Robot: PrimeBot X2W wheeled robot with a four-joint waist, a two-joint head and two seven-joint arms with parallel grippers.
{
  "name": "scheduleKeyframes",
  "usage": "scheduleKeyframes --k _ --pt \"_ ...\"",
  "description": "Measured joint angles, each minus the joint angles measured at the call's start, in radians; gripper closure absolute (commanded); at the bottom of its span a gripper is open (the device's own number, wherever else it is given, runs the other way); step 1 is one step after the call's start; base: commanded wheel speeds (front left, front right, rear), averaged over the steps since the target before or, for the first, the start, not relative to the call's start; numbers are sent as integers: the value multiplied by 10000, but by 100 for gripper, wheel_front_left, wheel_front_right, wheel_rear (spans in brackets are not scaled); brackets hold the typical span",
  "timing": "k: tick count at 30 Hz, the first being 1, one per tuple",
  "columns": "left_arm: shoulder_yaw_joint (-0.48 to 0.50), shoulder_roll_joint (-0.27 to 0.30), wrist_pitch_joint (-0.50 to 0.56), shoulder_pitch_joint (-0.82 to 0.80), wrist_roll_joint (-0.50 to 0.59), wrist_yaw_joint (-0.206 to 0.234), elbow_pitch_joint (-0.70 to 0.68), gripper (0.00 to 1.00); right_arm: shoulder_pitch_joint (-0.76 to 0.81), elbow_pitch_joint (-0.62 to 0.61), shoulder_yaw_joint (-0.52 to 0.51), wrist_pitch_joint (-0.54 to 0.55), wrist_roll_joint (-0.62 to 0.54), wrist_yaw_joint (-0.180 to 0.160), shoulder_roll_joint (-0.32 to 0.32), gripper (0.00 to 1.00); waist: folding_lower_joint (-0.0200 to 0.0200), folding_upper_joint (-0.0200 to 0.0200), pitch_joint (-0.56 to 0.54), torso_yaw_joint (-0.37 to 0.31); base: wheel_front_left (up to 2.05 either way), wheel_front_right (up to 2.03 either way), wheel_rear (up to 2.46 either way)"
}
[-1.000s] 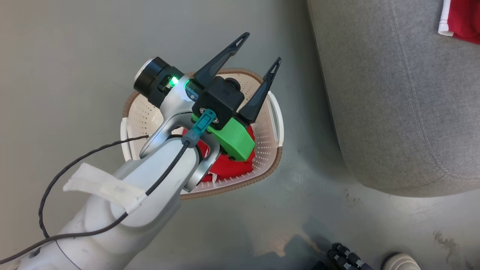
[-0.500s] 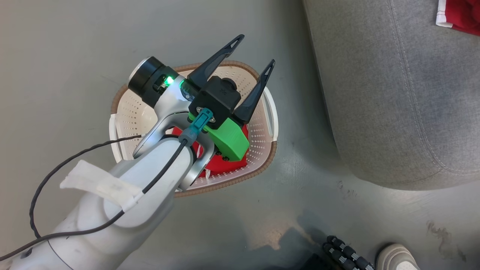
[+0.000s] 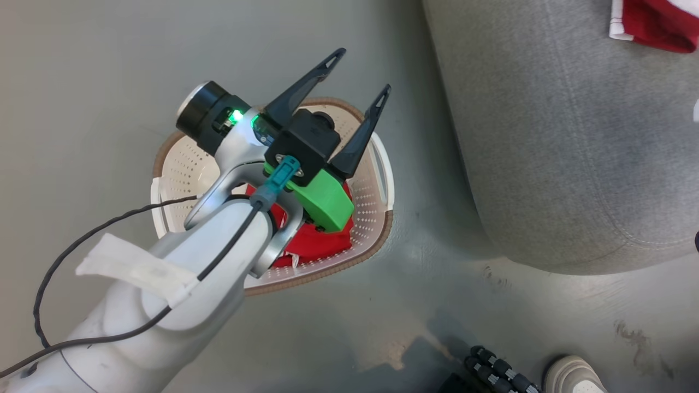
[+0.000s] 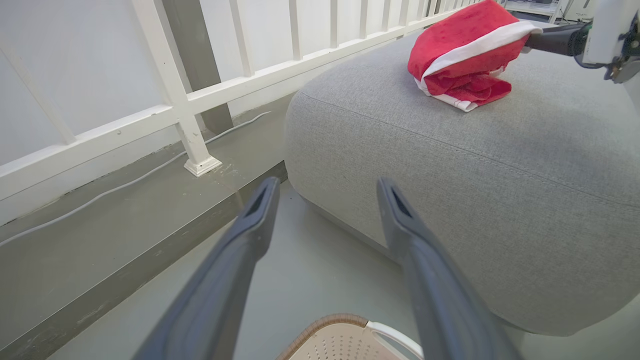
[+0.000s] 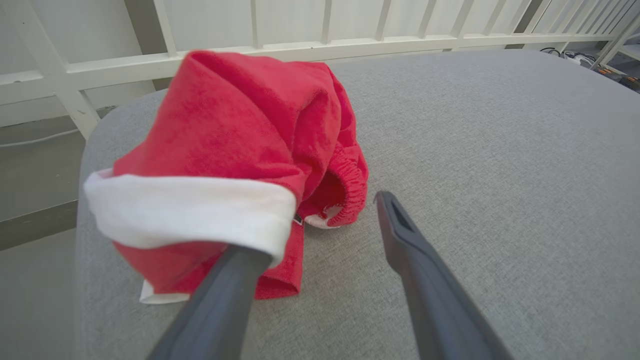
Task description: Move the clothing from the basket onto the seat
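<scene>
Left tool: fingers spread, empty, poised above the basket, which stands on the floor just off a corner of the seat. Right tool: fingers spread. One tip is hidden under the white band of the clothing, heaped near the seat's edge (fabric draped over it, not pinched). Second red piece: in the basket, largely hidden beneath the left arm.
</scene>
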Motion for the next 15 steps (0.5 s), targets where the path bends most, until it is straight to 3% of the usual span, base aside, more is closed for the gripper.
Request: scheduleKeyframes --k 15 --pt "353 111 -253 380 -113 63 56 0 1322 -387 151 -127 -176 435 261 0 -1 0 -620 -556 0 0 0"
